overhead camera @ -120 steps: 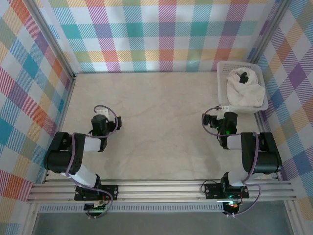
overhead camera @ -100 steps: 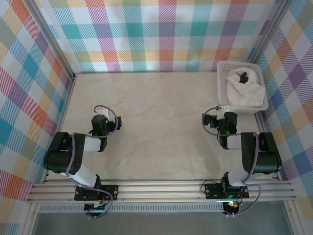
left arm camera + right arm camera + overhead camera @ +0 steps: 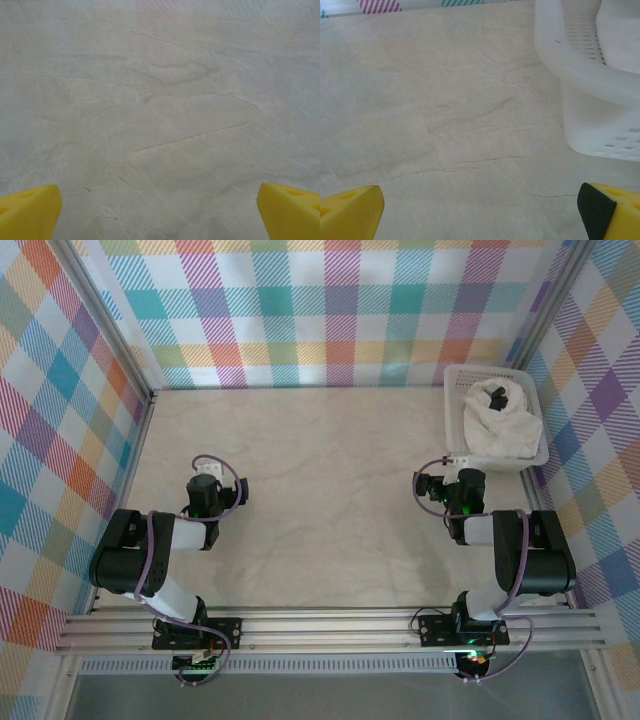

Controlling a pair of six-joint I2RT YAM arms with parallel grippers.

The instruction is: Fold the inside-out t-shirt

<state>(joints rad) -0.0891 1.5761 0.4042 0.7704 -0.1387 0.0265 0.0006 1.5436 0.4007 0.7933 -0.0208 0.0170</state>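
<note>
Inside-out t-shirt (image 3: pixel 500 430), plain white thin cloth, heaped in the rigid white plastic mesh basket (image 3: pixel 452 415) at the far right corner of the pale marbled tabletop (image 3: pixel 330 500).
Crumpled into a loose mound, with a small dark patch (image 3: pixel 500 395) near the far end of the heap. Left gripper (image 3: pixel 207 478) over the left part of the tabletop, well apart from the basket, yellow fingers (image 3: pixel 27 210) spread wide at the two bottom corners of the left wrist view, nothing between them. Right gripper (image 3: pixel 459 468) just beside the basket's near left corner, likewise gaping wide and holding nothing, yellow fingertips (image 3: pixel 350 207) far apart, a dark pad on the right one; basket wall close ahead and to the right in the right wrist view, not touched. Bright plaid walls (image 3: pixel 300 310) on three sides.
</note>
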